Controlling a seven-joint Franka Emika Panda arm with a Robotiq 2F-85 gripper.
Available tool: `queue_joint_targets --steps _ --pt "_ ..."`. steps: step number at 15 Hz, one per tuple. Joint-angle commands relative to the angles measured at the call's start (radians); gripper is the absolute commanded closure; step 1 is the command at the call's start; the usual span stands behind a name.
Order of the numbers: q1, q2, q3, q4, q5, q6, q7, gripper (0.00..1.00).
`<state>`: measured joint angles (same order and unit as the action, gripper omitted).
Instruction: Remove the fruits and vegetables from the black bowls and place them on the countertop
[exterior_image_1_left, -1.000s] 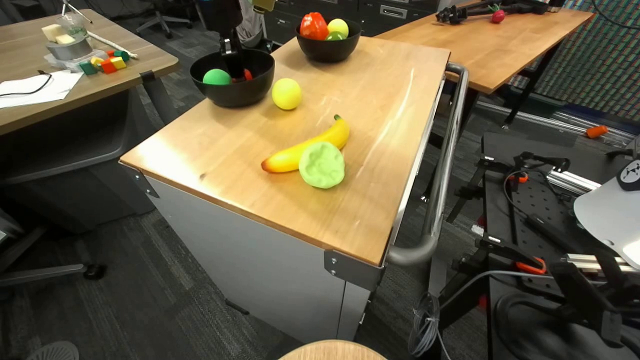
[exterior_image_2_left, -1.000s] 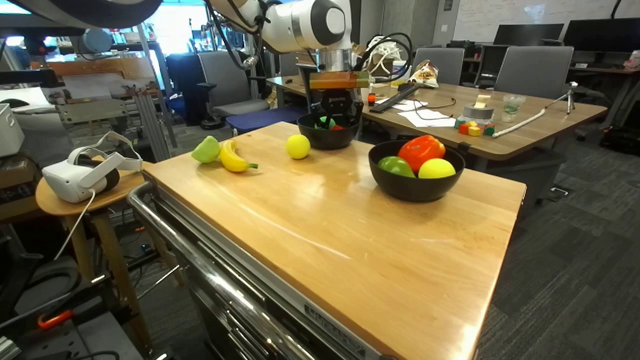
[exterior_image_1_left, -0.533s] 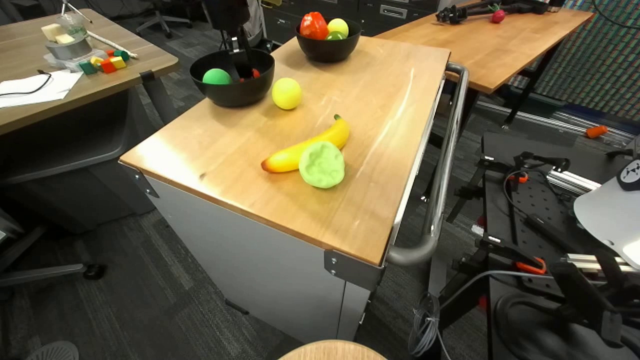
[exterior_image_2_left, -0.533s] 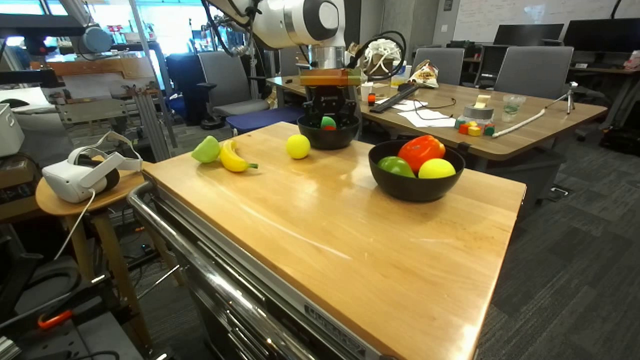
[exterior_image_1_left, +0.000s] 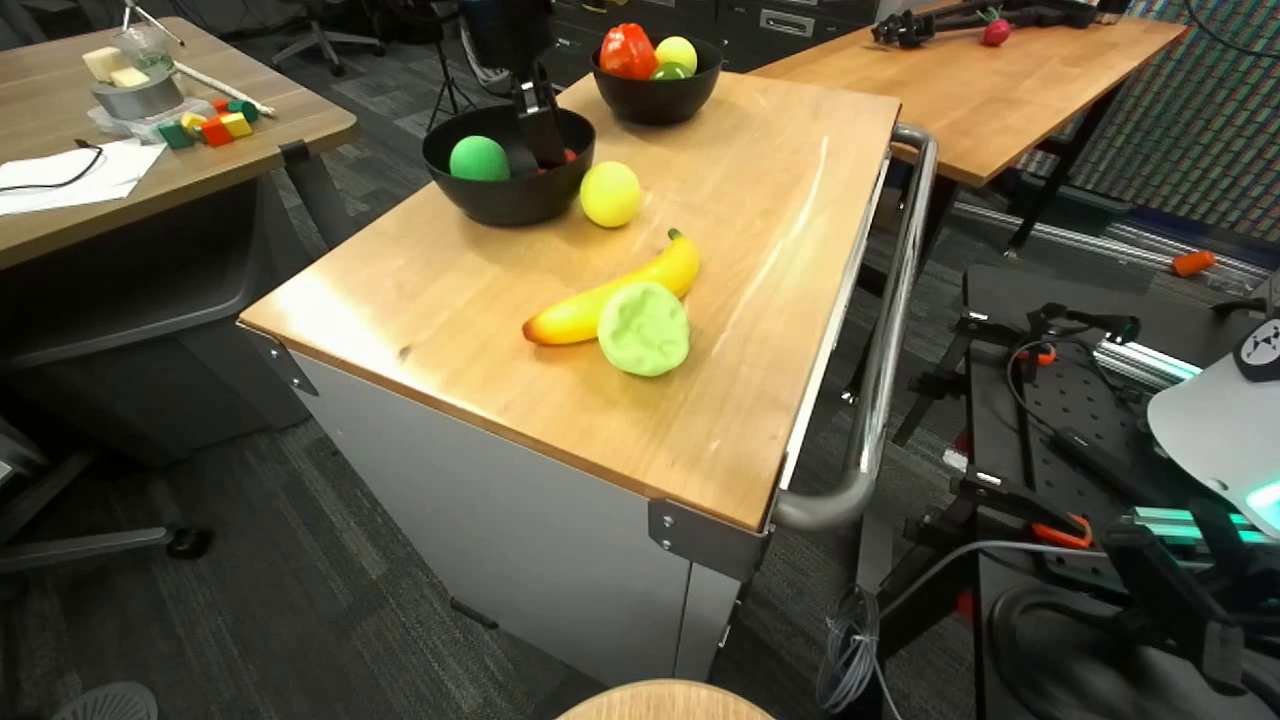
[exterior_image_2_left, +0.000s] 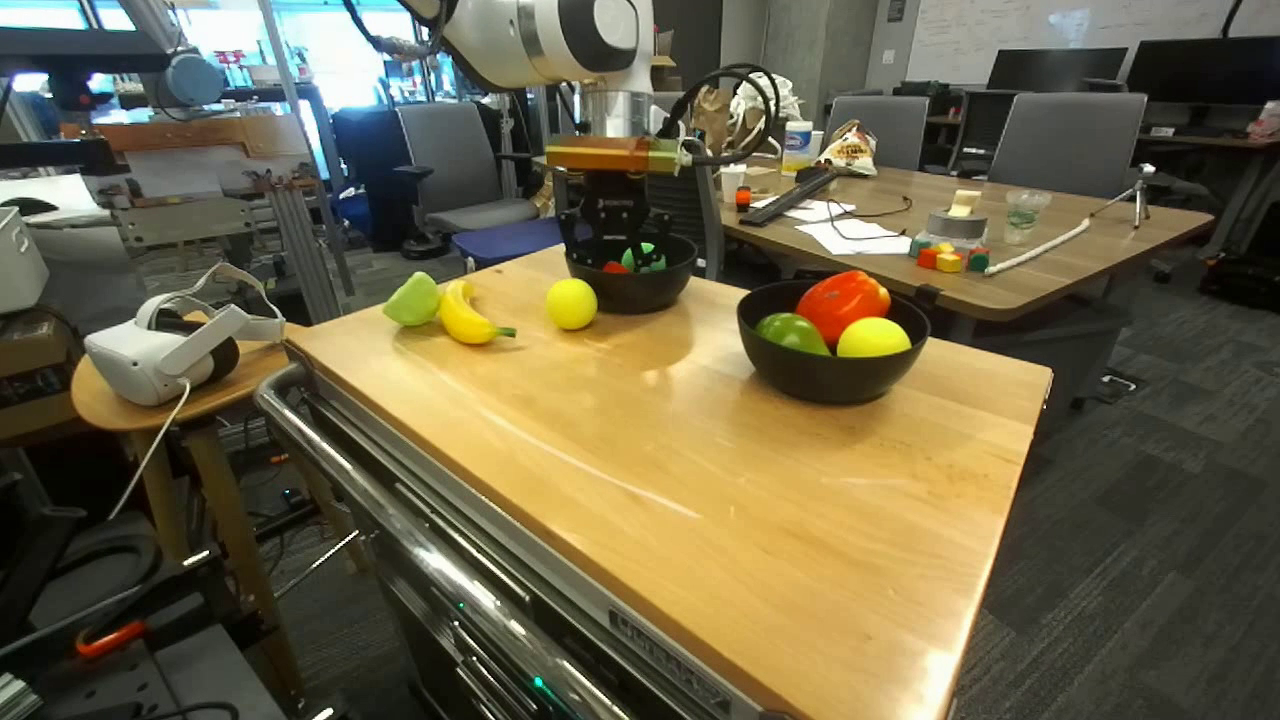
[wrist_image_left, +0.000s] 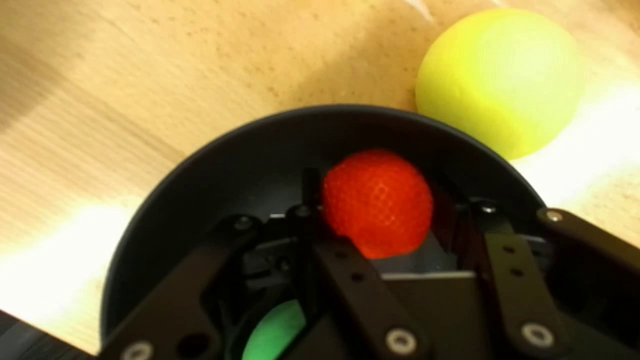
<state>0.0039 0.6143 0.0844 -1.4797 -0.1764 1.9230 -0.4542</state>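
Inside the black bowl (exterior_image_1_left: 500, 206), the gripper (wrist_image_left: 377, 206) is pinching the red fruit (wrist_image_left: 379, 200) from both sides, presumably for safe lifting.

Dark carpet (exterior_image_1_left: 330, 600), grey chairs (exterior_image_2_left: 1070, 145), whiteboard (exterior_image_2_left: 1075, 28) (scribbled)

Gripper (wrist_image_left: 378, 206): I've brought it across toward the metal rail (exterior_image_1_left: 893, 300).
Black bowl (exterior_image_2_left: 632, 296) under it: shifted the same way, now nearer the banana (exterior_image_1_left: 575, 318).
Yellow ball (exterior_image_1_left: 611, 195) beside it: shifted too, likewise nearer the banana.
Green piece (exterior_image_1_left: 479, 158): in an exterior view I see more of it above the bowl's rim.
Red piece (exterior_image_2_left: 615, 267): in an exterior view, now appears beside the green piece instead of below it.
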Motion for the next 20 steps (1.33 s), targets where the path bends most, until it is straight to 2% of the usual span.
queue_joint_targets --steps 1,5,8,10,14,20 --pt "0.000 -0.189 -0.016 -0.242 -0.024 0.158 0.057 0.74" --pt "0.033 -0.345 -0.040 -0.385 -0.106 0.325 0.194 0.74" --pt "0.064 -0.419 -0.037 -0.460 -0.126 0.430 0.364 0.74" --pt "0.096 -0.440 -0.041 -0.501 -0.183 0.497 0.482 0.74" --pt "0.143 -0.427 -0.033 -0.558 -0.282 0.501 0.622 0.74" --pt "0.186 -0.412 -0.015 -0.631 -0.288 0.491 0.653 0.74"
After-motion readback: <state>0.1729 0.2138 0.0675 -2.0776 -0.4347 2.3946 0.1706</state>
